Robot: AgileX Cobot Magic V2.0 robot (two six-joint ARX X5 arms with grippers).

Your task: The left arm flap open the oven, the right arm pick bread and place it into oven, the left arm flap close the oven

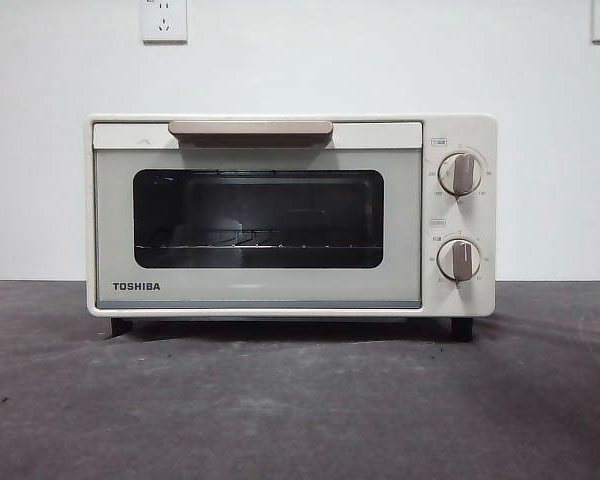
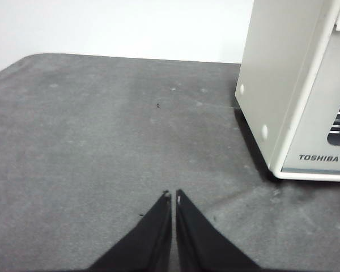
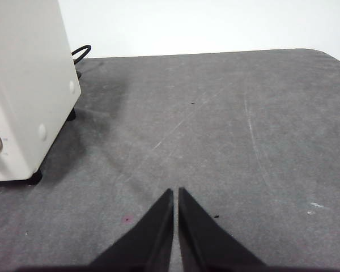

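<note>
The left gripper (image 2: 173,195) has its fingers closed and holds nothing, over the grey surface (image 2: 102,141) left of the oven (image 1: 290,215). The right gripper (image 3: 175,192) is closed and empty too, right of the oven. The oven door (image 1: 257,225) is shut.

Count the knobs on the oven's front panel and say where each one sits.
2. The upper knob and the lower knob are stacked on the panel to the right of the door of the oven. None seems hidden; the right wrist view catches only one knob's edge.
</note>
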